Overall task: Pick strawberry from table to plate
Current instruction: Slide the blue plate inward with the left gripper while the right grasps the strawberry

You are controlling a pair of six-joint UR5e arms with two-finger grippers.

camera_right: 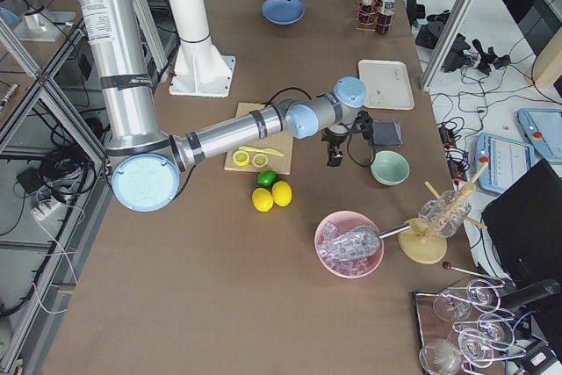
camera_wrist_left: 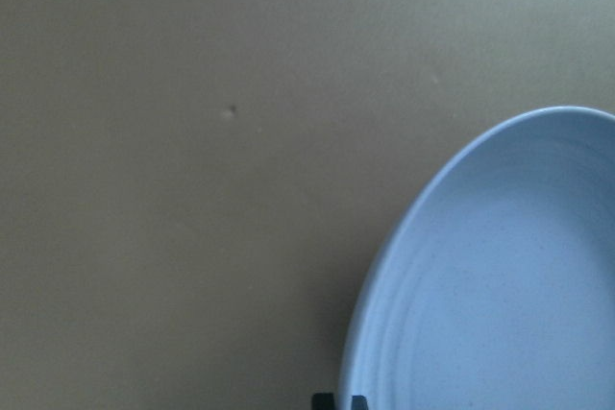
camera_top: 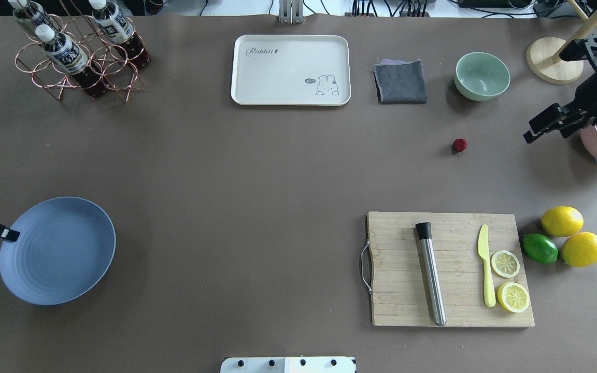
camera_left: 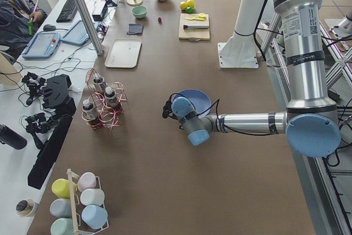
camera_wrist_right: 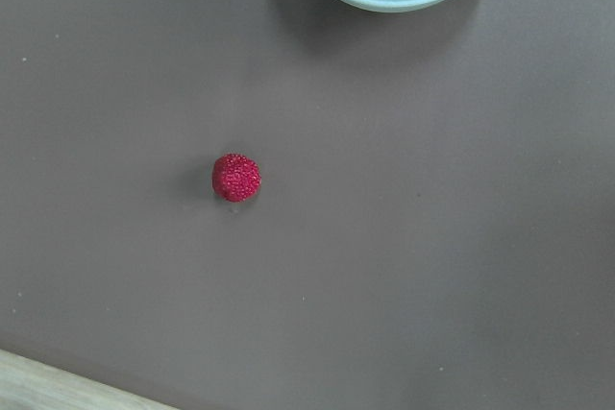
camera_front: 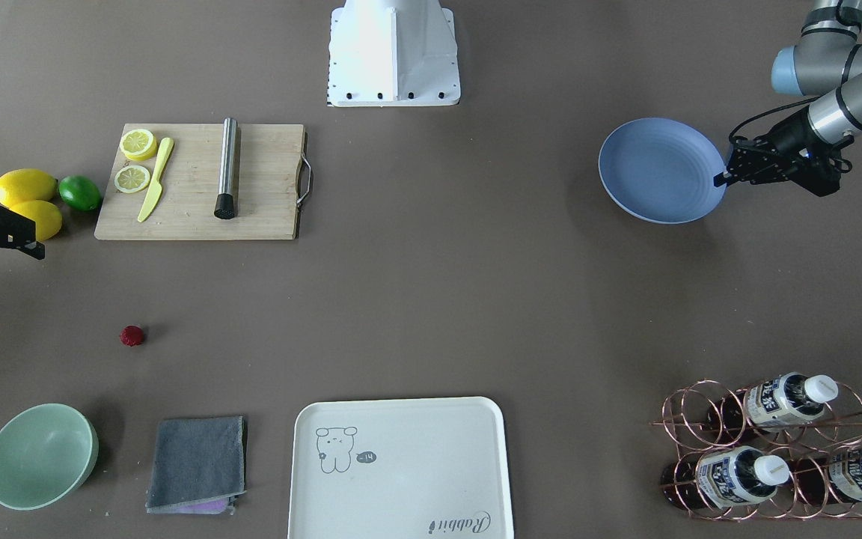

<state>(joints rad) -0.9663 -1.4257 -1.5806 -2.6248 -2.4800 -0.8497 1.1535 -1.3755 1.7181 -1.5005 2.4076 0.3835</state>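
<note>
On the worktop (camera_top: 257, 171) near the green bowl (camera_top: 482, 76) sits the strawberry (camera_top: 459, 145), far from the plate (camera_top: 57, 251), so the right jaws, spread and empty, should centre over it, drop straight and pinch gently; left jaws look closed at the plate's rim.

Left arm (camera_left: 247, 121): reaches in low with the forearm close to level; the wrist sits just outside the plate (camera_front: 655, 172).
Left gripper (camera_front: 719, 180): tips at the plate's rim, on the side away from the other arm. Fingers drawn together with barely a gap. They hold the rim.
Right arm (camera_right: 237, 133): stretched out long, well apart from the plate.
Right gripper (camera_top: 529, 132): far from the plate, hanging raised and pointing down, fingers spread and holding nothing.
</note>
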